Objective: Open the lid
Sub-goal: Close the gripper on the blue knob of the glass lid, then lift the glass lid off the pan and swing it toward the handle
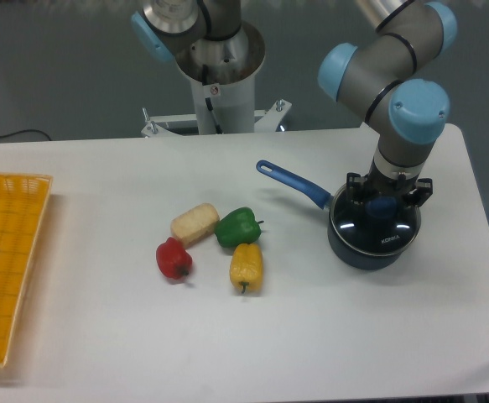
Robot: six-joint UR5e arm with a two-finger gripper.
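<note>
The lid, a clear glass disc with white lettering near its front rim, lies over the dark blue saucepan at the right of the table. Its blue knob shows between the black fingers of my gripper, which comes straight down from above and is open around the knob. The lid looks level and sits on, or barely above, the pan's rim. The saucepan's long blue handle points back and to the left.
A beige loaf-like piece, a green pepper, a red pepper and a yellow pepper lie grouped mid-table. An orange basket stands at the left edge. The arm's base rises behind the table.
</note>
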